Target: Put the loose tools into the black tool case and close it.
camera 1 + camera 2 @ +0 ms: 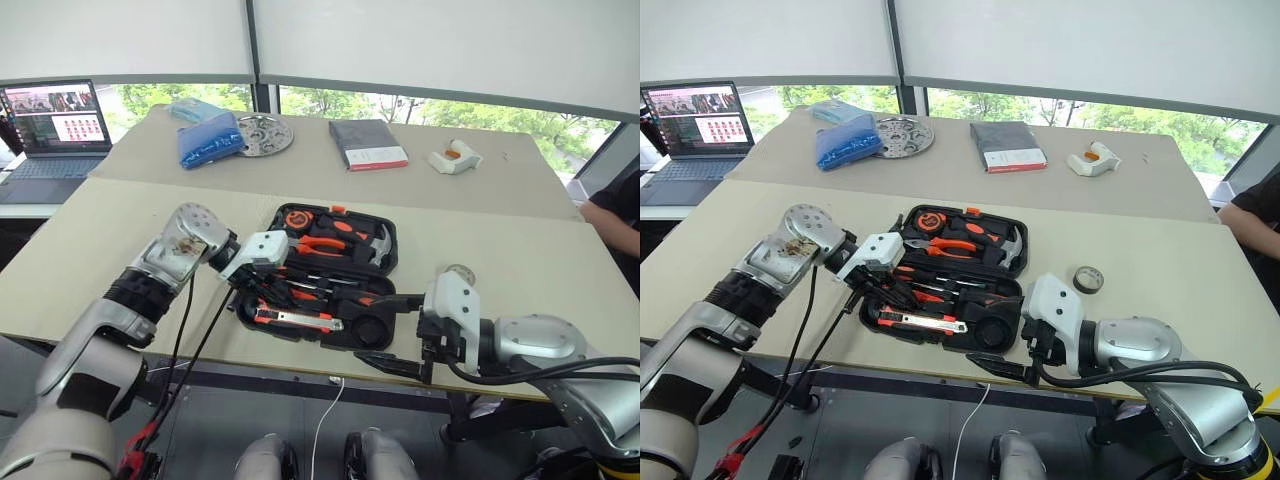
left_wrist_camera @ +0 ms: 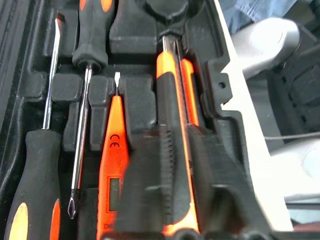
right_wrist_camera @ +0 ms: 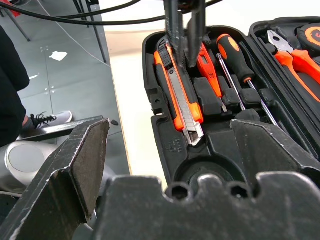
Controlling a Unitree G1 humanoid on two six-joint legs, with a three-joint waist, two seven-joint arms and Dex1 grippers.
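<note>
The black tool case (image 1: pixel 372 328) lies open near the table's front edge. Its nearer half holds an orange-black utility knife (image 3: pixel 180 95), a slim orange screwdriver (image 2: pixel 112 150) and orange-and-black-handled screwdrivers (image 2: pixel 87 45) in moulded slots. Pliers (image 1: pixel 325 243) and a hammer (image 1: pixel 378 245) sit in the far half. My left gripper (image 1: pixel 262 291) hangs partly open just over the knife's handle end, pointing down into the case, with nothing seen between its fingers. Right of the case at the table edge, my right gripper (image 1: pixel 392 332) stands open and empty. A small grey tape roll (image 1: pixel 1088 279) lies on the table behind it.
On the far table are a laptop (image 1: pixel 55 125), a blue bag (image 1: pixel 210 140), a metal disc (image 1: pixel 265 133), a dark grey book (image 1: pixel 368 143) and a small white object (image 1: pixel 455 157). A person's sleeve (image 1: pixel 615 210) shows at the right edge.
</note>
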